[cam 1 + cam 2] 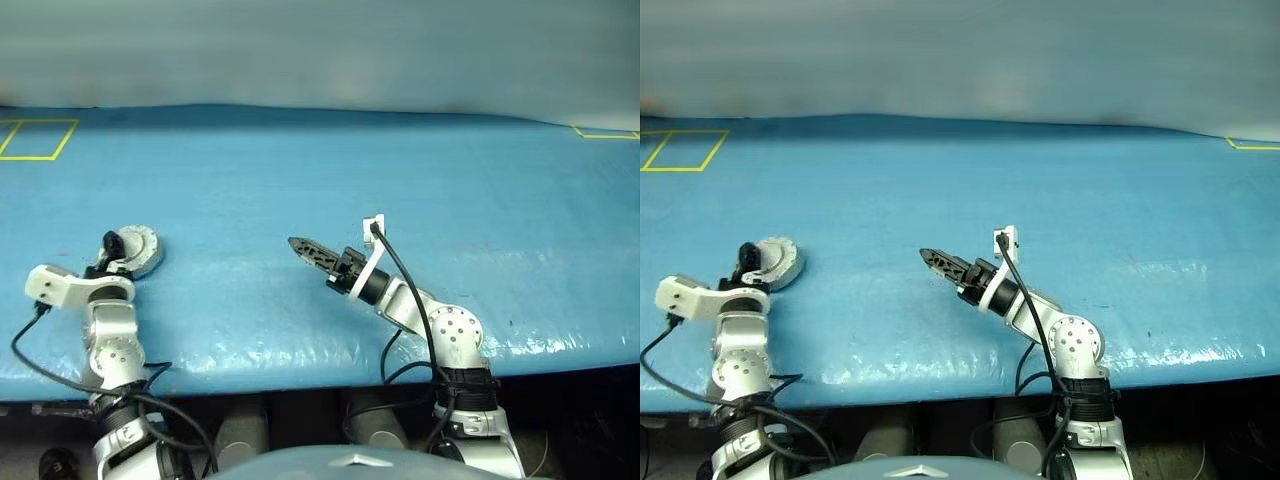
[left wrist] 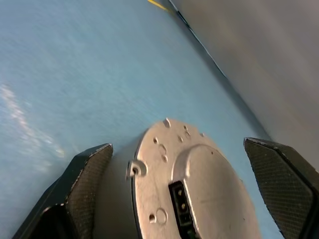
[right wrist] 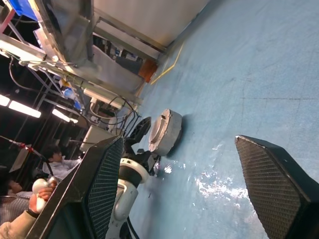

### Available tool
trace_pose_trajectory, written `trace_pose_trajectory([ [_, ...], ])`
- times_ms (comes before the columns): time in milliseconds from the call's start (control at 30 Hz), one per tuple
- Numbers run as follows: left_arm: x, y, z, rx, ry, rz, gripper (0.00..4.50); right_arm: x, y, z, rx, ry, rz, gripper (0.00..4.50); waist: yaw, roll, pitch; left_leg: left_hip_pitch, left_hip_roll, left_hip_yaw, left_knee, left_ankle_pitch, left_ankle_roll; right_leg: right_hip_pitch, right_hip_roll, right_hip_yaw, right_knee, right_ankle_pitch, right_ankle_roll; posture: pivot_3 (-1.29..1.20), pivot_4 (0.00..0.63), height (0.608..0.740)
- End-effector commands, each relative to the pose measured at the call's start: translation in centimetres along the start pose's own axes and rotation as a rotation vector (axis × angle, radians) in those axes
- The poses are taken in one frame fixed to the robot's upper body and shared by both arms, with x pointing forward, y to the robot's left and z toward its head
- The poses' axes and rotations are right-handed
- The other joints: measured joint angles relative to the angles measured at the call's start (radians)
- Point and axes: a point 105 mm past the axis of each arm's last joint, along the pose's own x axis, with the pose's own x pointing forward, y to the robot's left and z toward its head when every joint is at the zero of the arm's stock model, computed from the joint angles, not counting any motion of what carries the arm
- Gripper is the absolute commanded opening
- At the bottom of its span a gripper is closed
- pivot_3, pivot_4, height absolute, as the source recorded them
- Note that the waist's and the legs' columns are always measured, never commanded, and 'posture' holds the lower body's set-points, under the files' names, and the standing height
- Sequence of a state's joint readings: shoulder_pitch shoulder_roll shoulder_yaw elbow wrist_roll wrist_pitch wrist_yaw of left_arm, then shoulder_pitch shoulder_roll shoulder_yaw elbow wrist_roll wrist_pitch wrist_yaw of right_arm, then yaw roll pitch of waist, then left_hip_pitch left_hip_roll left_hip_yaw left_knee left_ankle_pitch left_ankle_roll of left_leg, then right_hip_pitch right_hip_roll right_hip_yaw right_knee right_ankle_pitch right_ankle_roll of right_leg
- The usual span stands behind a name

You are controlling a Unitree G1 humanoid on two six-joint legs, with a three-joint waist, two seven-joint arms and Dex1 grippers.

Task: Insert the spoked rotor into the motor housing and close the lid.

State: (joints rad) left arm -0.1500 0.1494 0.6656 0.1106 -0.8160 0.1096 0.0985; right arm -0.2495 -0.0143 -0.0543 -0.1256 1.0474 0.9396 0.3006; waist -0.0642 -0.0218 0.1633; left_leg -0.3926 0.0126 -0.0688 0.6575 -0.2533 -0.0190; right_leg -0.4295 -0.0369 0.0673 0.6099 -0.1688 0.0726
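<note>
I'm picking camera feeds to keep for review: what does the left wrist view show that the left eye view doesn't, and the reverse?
Left wrist view alone: the motor housing's silver face close up, with small holes and a dark connector slot, standing between the open left tool's fingers without visibly touching them.

Left eye view alone: the right tool, open and holding nothing, over mid-table, and the yellow tape square.

Both: the housing, the left tool and the blue table cover.
</note>
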Motion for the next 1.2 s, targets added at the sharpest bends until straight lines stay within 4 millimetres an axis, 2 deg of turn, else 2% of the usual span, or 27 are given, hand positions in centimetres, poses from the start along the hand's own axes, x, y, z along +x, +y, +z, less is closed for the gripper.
trace_pose_trajectory([
  [33,-0.7,-1.9,5.1,0.039,-0.231,-0.081,4.45,0.3,0.8,0.6,-0.045,-0.014,0.03,3.79,0.006,0.0,0.0,0.0,0.0,0.0,0.0,0.0,0.0,0.0,0.0,0.0,0.0,0.0,0.0,0.0,0.15,0.74],
  [100,-1.5,-4.0,6.2,0.011,-0.301,-0.197,4.45,0.3,0.5,0.8,-0.126,-0.024,-0.004,3.79,0.014,-0.001,0.0,-0.001,0.0,0.0,0.001,0.0,0.0,0.0,0.0,0.0,0.0,0.0,0.0,0.0,0.15,0.74],
  [167,-3.0,-8.0,5.6,0.043,-0.285,-0.44,4.45,0.2,0.1,1.5,-0.292,-0.072,-0.051,3.79,0.021,-0.001,0.0,-0.001,-0.001,0.0,0.002,0.0,0.0,0.001,-0.001,0.0,0.0,0.0,0.0,0.0,0.15,0.74],
  [200,-4.3,-10.7,3.6,0.113,-0.184,-0.627,4.45,-0.1,-0.2,2.2,-0.419,-0.105,-0.088,3.79,0.023,-0.001,-0.001,-0.001,-0.001,0.0,0.002,0.0,0.0,0.001,-0.001,0.0,-0.001,0.0,0.0,0.0,0.15,0.74],
  [233,-5.5,-12.2,2.0,0.158,-0.103,-0.748,4.45,-0.3,-0.3,2.6,-0.506,-0.127,-0.106,3.79,0.026,-0.001,-0.001,-0.001,-0.002,0.0,0.002,0.0,0.0,0.001,-0.001,0.0,-0.001,0.0,0.0,0.0,0.15,0.74],
  [267,-7.3,-13.9,-0.8,0.26,0.029,-0.912,4.45,-0.7,-0.5,2.9,-0.616,-0.122,-0.131,3.79,0.026,-0.001,-0.001,-0.001,-0.002,0.0,0.002,0.0,0.0,0.001,-0.002,0.0,-0.001,0.0,0.001,0.0,0.15,0.74],
  [300,-8.8,-14.5,-2.9,0.335,0.129,-1.016,4.45,-1.0,-0.8,3.0,-0.701,-0.107,-0.144,3.79,0.026,-0.001,-0.001,-0.001,-0.003,0.001,0.002,0.0,0.0,0.001,-0.002,0.001,-0.001,0.0,0.001,0.0,0.15,0.74],
  [367,-10.6,-14.9,-5.3,0.394,0.254,-1.13,4.45,-1.5,-1.1,2.6,-0.818,-0.035,-0.124,3.79,0.021,0.001,0.0,-0.001,-0.003,0.002,0.002,0.0,0.0,0.001,-0.002,0.002,-0.001,0.0,0.001,0.0,0.15,0.74],
  [400,-11.1,-15.0,-5.9,0.392,0.288,-1.157,4.45,-1.8,-1.3,2.3,-0.855,0.007,-0.103,3.79,0.018,0.001,0.0,0.0,-0.003,0.003,0.002,0.0,0.0,0.0,-0.002,0.002,-0.001,0.0,0.001,0.0,0.15,0.74],
  [500,-12.7,-13.7,-9.8,0.627,0.456,-1.271,4.45,-3.5,-4.4,2.5,-1.204,0.173,-0.252,3.79,0.004,0.001,0.0,0.001,-0.001,0.004,0.001,0.0,0.0,0.0,-0.001,0.002,0.0,0.0,0.0,0.0,0.15,0.74],
  [533,-12.9,-13.1,-10.6,0.696,0.488,-1.29,4.45,-3.9,-4.9,2.5,-1.253,0.201,-0.267,3.79,0.002,0.001,0.0,0.002,-0.001,0.004,0.0,0.0,0.0,0.0,-0.001,0.002,0.001,0.0,0.0,0.0,0.15,0.74],
  [600,-12.8,-12.0,-11.8,0.857,0.494,-1.319,4.45,-4.7,-5.5,2.4,-1.243,0.21,-0.276,3.79,-0.001,0.001,0.0,0.004,0.0,0.005,-0.002,0.0,0.0,0.0,0.0,0.002,0.001,-0.001,-0.001,0.0,0.15,0.74],
  [833,-12.8,-12.4,-12.0,0.837,0.473,-1.374,4.45,-5.5,-5.0,2.9,-1.224,0.176,-0.24,3.79,0.007,0.001,0.0,0.004,0.0,0.006,-0.003,0.0,0.0,0.0,-0.001,0.003,0.0,-0.001,-0.001,0.0,0.15,0.74],
  [1200,-12.6,-13.0,-12.0,0.842,0.428,-1.399,4.45,-5.2,-4.7,3.2,-1.203,0.136,-0.234,3.79,0.013,0.001,0.0,0.005,0.0,0.006,-0.002,0.0,0.0,0.001,-0.001,0.003,0.001,-0.001,-0.001,0.0,0.15,0.74],
])
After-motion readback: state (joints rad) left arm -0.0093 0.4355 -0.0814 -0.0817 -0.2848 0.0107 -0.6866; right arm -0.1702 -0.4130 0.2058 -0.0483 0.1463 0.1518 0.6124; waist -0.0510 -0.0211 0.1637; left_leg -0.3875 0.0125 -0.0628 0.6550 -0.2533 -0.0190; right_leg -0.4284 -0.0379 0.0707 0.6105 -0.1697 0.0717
